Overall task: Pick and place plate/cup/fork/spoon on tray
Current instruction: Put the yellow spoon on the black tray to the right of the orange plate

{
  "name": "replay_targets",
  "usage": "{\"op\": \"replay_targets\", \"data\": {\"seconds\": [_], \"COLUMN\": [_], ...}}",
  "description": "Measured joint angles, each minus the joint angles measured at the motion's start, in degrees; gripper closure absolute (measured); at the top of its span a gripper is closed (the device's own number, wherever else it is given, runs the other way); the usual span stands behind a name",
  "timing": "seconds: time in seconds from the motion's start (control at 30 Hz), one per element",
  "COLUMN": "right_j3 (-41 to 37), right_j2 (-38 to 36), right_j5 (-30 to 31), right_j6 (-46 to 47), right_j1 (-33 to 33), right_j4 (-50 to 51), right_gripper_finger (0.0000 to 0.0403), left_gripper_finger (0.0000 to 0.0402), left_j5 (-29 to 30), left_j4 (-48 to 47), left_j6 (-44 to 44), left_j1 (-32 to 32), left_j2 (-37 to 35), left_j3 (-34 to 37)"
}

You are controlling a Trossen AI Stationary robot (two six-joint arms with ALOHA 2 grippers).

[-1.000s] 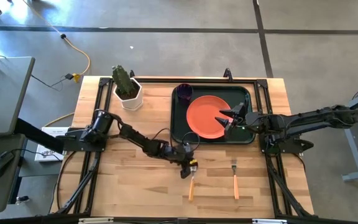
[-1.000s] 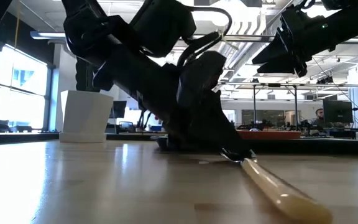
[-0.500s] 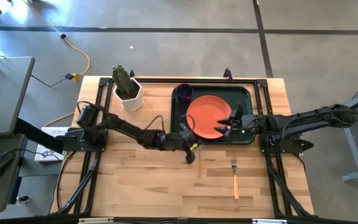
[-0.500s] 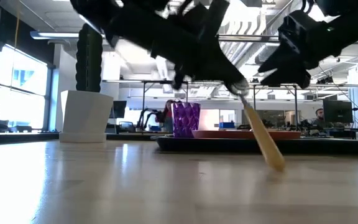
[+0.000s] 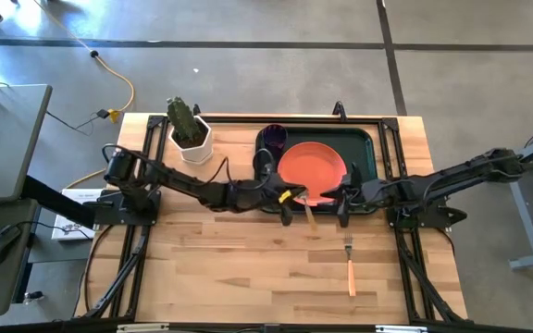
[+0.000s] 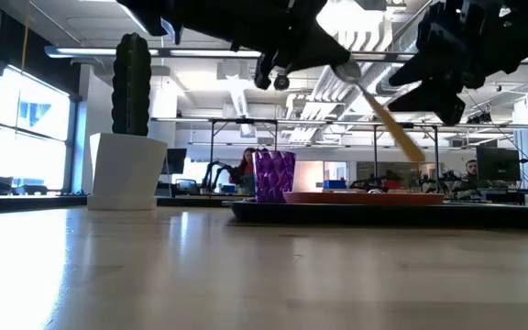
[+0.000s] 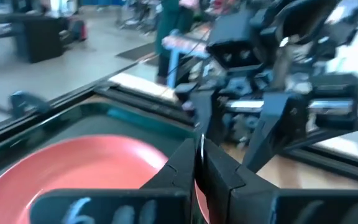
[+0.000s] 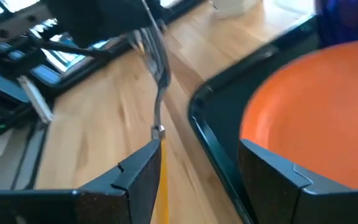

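Since half a second ago the left gripper [image 5: 287, 197] has carried the spoon [image 5: 305, 211] farther toward the tray [image 5: 364, 139], so that it now hangs at the tray's near rim just beside the plate [image 5: 311, 170], where before it was over bare wood short of the rim. In the low view the spoon [image 6: 380, 108] has risen clear of the table and hangs tilted in the air, bowl end up at the gripper and the pale orange-yellow handle slanting down above the plate [image 6: 365, 196]. The left gripper is closed on the spoon near its metal end; in its wrist view the two dark fingers [image 7: 179, 171] meet on a thin silver sliver above the orange-red plate [image 7: 86, 165]. The right gripper [image 5: 342, 199] has drawn in from over the plate to the tray's near edge, close by the left one; its fingers [image 8: 135, 171] stand apart and seem to hold nothing, though the spoon's handle passes close beside one of them and contact cannot be ruled out there. The plate lies flat in the dark green tray, with the purple cup [image 5: 275, 139] in the tray's far left corner. The fork [image 5: 350, 266] lies on the wooden table [image 5: 202, 268] nearer the front, well apart from the tray. A white pot with a cactus [image 5: 189, 129] stands left of the tray.
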State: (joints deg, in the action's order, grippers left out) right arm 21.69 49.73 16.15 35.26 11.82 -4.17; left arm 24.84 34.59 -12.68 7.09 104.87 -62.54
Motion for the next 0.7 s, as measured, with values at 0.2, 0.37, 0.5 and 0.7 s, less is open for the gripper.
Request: {"op": "replay_targets", "data": {"seconds": [0.2,0.37,0.5,0.7], "right_j3": [0.0,0.0,0.0,0.0], "right_j2": [-1.0,-0.2,2.4,4.8], "right_j5": [-2.5,-2.3,0.2,0.0], "right_j6": [-2.6,-4.2,-5.7,-7.2], "right_j1": [0.2,0.2,0.1,0.1], "right_j4": [-1.0,-2.6,-6.6,-10.3], "right_gripper_finger": [0.0199,0.0199,0.0199,0.0207], "left_gripper_finger": [0.0396,0.0396,0.0396,0.0396], "left_j5": [-5.1,-3.2,-2.9,-2.9], "left_j4": [3.3,5.0,7.9,7.8], "left_j6": [2.4,1.8,0.8,0.8], "left_j1": [-0.5,-0.8,-1.3,-1.6], "left_j2": [-0.1,0.9,2.0,2.2], "left_j3": [-0.1,-0.2,-0.1,-0.2]}}
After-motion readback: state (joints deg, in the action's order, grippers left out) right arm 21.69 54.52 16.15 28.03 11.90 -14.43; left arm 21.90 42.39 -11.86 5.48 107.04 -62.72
